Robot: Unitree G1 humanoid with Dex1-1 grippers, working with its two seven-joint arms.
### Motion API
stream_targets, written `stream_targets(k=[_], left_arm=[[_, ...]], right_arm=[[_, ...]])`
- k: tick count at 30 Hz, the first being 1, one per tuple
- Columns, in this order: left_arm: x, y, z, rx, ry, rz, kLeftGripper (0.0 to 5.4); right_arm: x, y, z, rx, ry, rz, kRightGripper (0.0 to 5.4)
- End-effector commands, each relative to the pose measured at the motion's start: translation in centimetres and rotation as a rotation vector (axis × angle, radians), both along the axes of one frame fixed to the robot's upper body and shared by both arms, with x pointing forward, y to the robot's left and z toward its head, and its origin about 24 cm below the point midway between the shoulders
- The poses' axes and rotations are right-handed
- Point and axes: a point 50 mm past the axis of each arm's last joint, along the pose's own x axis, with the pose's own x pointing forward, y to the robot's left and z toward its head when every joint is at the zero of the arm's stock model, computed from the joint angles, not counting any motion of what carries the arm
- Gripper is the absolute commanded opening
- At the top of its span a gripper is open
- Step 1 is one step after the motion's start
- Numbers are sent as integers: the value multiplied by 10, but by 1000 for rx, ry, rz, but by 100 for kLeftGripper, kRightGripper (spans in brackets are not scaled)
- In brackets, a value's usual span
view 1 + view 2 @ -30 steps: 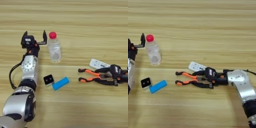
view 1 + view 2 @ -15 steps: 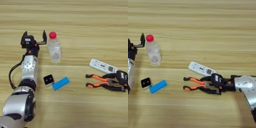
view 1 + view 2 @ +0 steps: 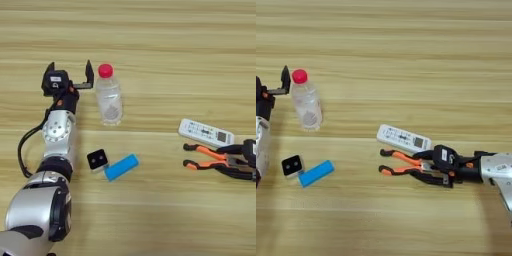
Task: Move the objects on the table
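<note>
The wooden tabletop point(image 3: 165, 45) carried a bottle point(image 3: 108, 97), remote point(image 3: 404, 138), pliers point(image 3: 406, 165), blue block point(image 3: 121, 167) and black cube point(image 3: 97, 160).

One item outside the task set is in view: a thin black cable point(image 3: 21, 150). It bows outward from the left side of the silver left arm point(image 3: 57, 132), forms a single open loop, and curves back toward the arm lower down, with the loop lying over the light-tan wood-grain table point(image 3: 150, 40). Its two attachment points cannot be made out.
</note>
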Motion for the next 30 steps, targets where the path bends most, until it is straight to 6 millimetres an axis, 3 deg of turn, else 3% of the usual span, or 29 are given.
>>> stream_targets(k=[1, 12, 27, 30], left_arm=[[3, 0, 5, 17, -11, -2, 540], [4, 1, 5, 16, -7, -2, 540], [5, 0, 5, 14, -4, -2, 540], [4, 1, 5, 14, -4, -2, 540]], right_arm=[[2, 2, -4, -19, 10, 0, 260], [6, 16, 15, 55, -69, 41, 371], [13, 40, 72, 329, -241, 73, 537], [15, 47, 78, 378, -264, 62, 537]])
